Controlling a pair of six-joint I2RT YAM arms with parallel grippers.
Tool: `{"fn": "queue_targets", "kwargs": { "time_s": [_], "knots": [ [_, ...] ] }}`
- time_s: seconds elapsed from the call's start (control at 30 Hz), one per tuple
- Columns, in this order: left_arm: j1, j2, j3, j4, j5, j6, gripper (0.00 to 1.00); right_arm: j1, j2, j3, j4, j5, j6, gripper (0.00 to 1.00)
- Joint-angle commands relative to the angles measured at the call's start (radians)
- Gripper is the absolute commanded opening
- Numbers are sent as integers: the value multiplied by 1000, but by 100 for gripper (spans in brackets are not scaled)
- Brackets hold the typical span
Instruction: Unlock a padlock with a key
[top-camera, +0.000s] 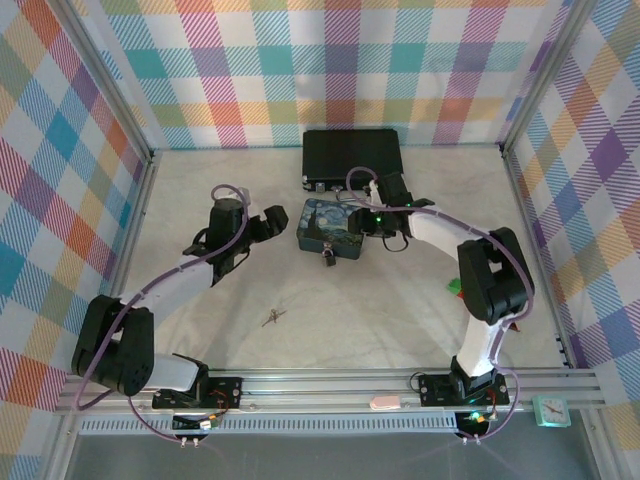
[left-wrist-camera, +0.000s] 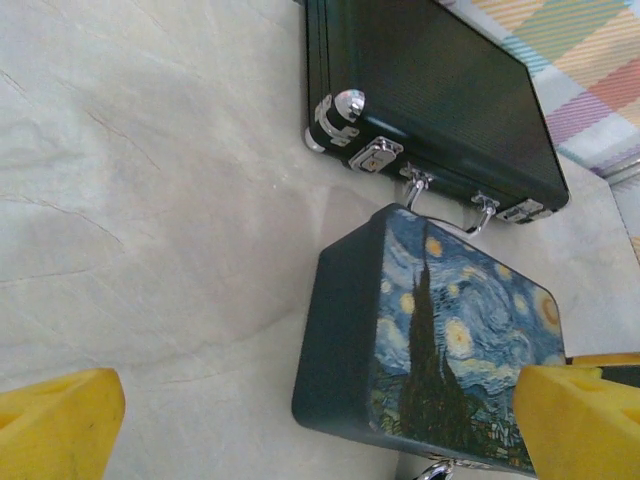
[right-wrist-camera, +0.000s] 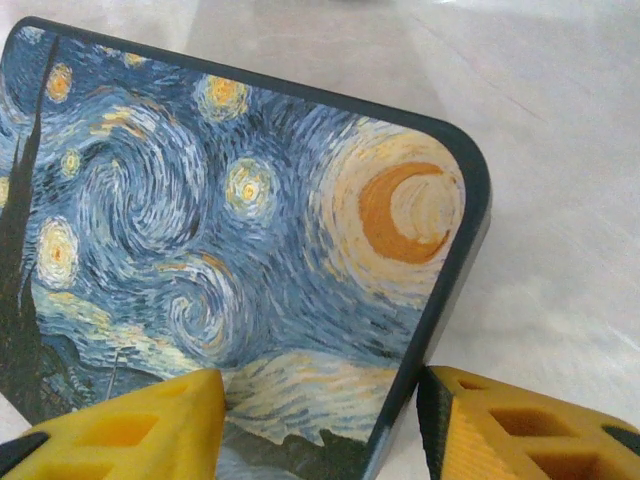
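The right claw (right-wrist-camera: 315, 405) hung over the right end of the tin (right-wrist-camera: 230, 200). One yellow finger (right-wrist-camera: 130, 430) was above the painted lid and the other was just off the rim on the table side, with the tin's rounded edge between them. The fingers were partly spread. Their bases were cut off by the frame, and I could not tell whether they pinched the tin or merely straddled its edge. From above, that claw (top-camera: 367, 222) was largely hidden under its own wrist and cable. The left claw (left-wrist-camera: 320, 430) was spread wide and held nothing, its two fingers (left-wrist-camera: 55, 425) cropped at the bottom corners of its wrist view. From above it (top-camera: 272, 222) sat near the tin's left end, apart from it. The padlock (top-camera: 327, 260) lay against the tin's near side, a small dark blob whose keyhole was too small to make out. A silvery bit below the tin, cut off at the bottom edge of the left wrist view, may have been part of it. The key (top-camera: 272, 318) lay on the table (top-camera: 400, 320) nearer the arm bases, well apart from both claws and the padlock, a thin blurred sliver. Behind the tin sat the briefcase (top-camera: 352, 158), its handle partly hidden by the tin's far edge.
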Motion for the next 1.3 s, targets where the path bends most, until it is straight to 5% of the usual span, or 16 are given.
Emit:
{"fn": "queue_targets", "kwargs": {
  "time_s": [0.0,0.2,0.4,0.73,0.97,1.27],
  "knots": [
    [-4,-34,-25,-17,-50,3,100,26,43,96,-77,-49,-132,54],
    [42,-50,-66,19,-59,-61,100,50,30,250,-222,78,-243,66],
    [149,-40,-86,9,-35,-157,100,227,-39,263,-345,305,-244,76],
    [261,-105,-141,-63,-69,-171,100,604,7,159,-241,171,-51,74],
    [334,-146,-163,-82,-73,-172,100,676,170,267,-264,115,-95,70],
    [348,-174,-175,-85,-78,-162,100,692,296,372,-326,192,-100,58]
  ]
}}
